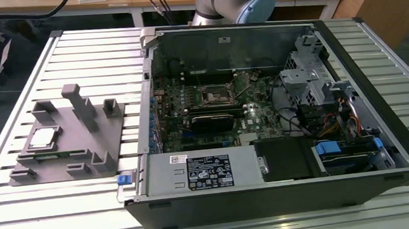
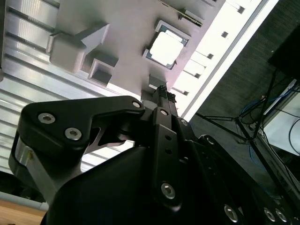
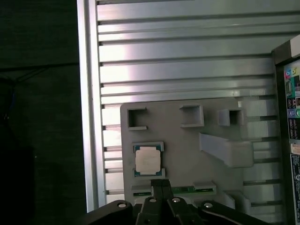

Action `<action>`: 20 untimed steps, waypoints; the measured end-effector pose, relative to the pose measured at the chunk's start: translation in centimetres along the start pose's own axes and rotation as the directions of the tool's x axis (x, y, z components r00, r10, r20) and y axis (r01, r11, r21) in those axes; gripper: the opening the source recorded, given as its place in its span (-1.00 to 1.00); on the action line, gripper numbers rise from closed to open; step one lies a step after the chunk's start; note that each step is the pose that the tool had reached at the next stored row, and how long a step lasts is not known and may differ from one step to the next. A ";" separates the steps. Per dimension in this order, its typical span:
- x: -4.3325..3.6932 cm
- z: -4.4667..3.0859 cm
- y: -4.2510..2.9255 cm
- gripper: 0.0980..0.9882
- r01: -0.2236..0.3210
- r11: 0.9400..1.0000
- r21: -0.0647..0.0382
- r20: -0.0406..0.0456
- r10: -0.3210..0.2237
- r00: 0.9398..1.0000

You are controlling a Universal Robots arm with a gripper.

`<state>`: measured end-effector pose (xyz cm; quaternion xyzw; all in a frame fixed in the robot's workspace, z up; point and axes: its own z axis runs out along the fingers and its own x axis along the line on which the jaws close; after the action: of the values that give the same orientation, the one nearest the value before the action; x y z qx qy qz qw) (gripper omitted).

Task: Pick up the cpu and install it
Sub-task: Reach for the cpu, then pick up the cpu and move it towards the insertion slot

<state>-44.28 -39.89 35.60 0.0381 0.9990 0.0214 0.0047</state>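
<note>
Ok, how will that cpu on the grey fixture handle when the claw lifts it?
The cpu looks thin, flat and rigid: probably stiff and light. Its pale metal top looks smooth, so possibly slippery. It sits in a framed pocket of the fixture, so a push likely won't slide it.

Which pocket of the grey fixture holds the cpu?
The square pocket nearest the gripper in the first wrist view: the silvery cpu fills it, the three pockets beyond show bare grey.

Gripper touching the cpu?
Apart. In the second wrist view a strip of grey fixture shows between the gripper tip and the cpu, which sits in its pocket.
</note>
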 end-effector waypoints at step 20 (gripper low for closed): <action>1.76 0.85 -0.32 -0.98 0.000 1.000 -0.003 -0.001 0.000 1.000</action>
<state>-46.05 -40.04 34.73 0.0381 0.9990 0.0229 0.0040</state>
